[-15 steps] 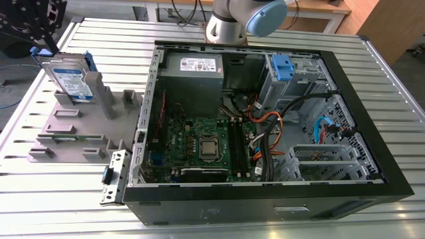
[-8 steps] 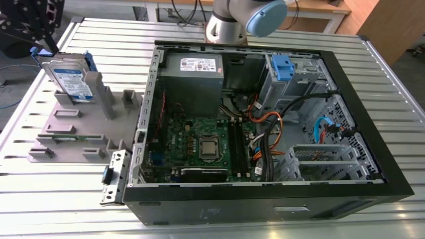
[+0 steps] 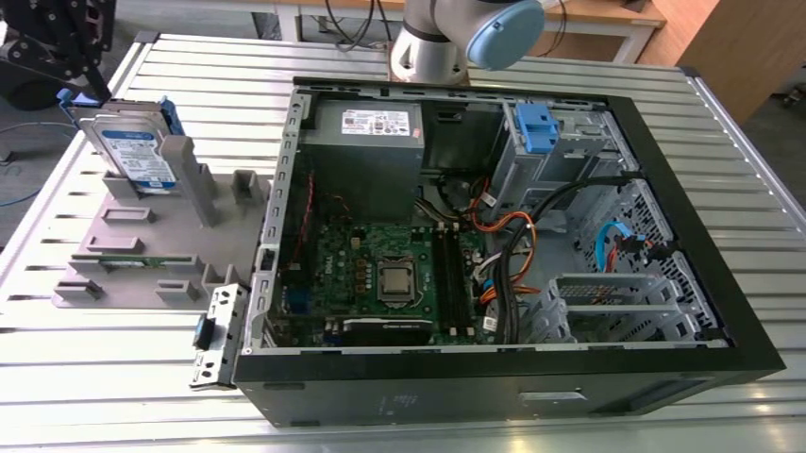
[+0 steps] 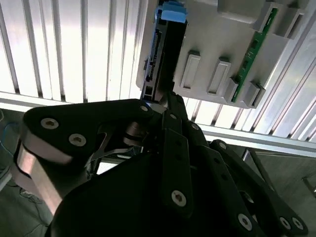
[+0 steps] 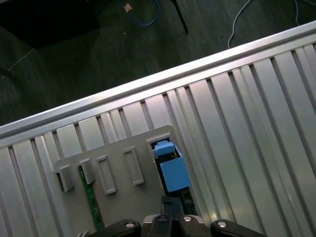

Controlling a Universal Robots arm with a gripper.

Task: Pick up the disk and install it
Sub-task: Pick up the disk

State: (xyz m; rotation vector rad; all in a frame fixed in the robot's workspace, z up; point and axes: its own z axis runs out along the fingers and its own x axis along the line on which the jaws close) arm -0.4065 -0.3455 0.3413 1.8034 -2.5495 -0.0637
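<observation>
"Two things could go wrong, and both start at the grip. The hand (image 3: 86, 90) sits at the upper end of the disk (image 3: 132, 156), which stands on edge in a slot of the grey fixture (image 3: 151, 236) on the table (image 3: 730, 160), at the exterior view's left."

"Is it pinching the disk?"

"I cannot tell. In the second wrist view the hand (image 4: 160, 104) meets the disk's (image 4: 165, 59) near end and is shut, but whether on the disk or on nothing is hidden. If a hold is shallow or off-centre, the disk could tilt or slip out on a lift."

"And the second?"

"The slot. A pull that isn't straight could jam the blue carrier frame (image 5: 174, 173) against the slot walls and drag the fixture along. Beyond that, the open computer case (image 3: 504, 377) is crowded with cables (image 3: 516, 236), which could snag a disk held crooked."
</observation>
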